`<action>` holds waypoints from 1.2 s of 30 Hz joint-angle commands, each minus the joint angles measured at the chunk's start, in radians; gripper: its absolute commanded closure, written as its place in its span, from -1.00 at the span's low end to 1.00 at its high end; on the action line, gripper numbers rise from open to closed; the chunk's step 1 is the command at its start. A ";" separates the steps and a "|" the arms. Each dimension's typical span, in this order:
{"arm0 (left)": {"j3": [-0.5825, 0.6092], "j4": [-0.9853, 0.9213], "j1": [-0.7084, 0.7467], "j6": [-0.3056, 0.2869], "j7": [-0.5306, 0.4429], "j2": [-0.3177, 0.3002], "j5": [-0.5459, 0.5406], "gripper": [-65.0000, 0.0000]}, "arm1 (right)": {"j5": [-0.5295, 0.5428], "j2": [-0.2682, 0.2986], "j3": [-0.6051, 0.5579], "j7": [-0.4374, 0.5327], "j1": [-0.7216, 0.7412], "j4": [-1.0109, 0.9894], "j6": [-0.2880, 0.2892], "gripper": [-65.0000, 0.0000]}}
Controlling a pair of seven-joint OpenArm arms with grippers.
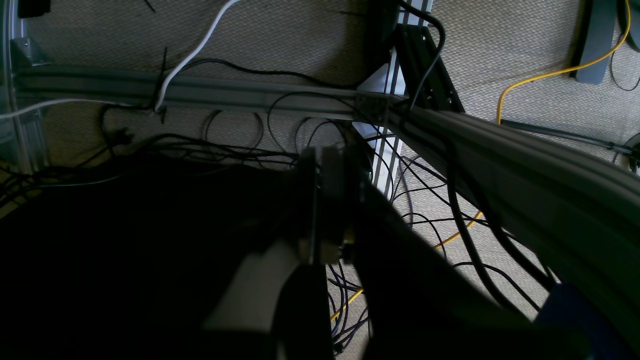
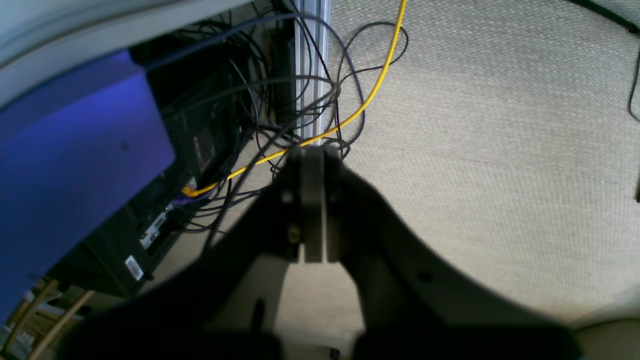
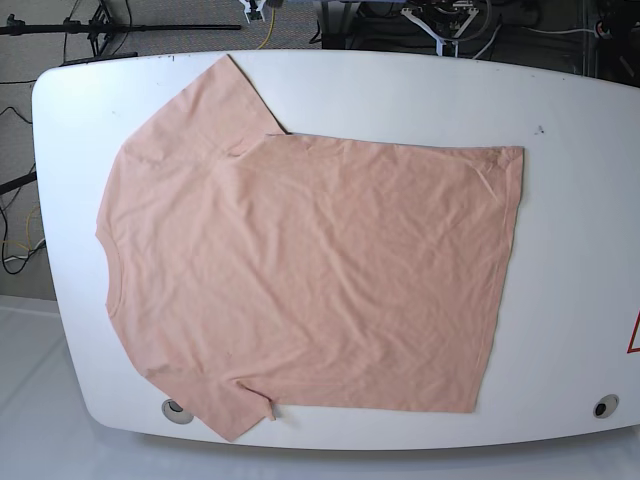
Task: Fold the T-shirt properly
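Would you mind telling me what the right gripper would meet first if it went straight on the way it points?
Probably the tangle of cables just beyond the shut right gripper, then the carpet; depth is unclear.

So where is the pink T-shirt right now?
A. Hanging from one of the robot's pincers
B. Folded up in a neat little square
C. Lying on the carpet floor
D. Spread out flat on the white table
D. In the base view the T-shirt lies opened out flat on the white table, both sleeves showing, with no fold made yet.
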 commanded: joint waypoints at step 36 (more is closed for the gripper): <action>-0.006 -0.001 0.030 0.004 -0.053 -0.009 -0.011 1.00 | 0.001 0.008 -0.001 0.040 -0.014 0.020 0.008 1.00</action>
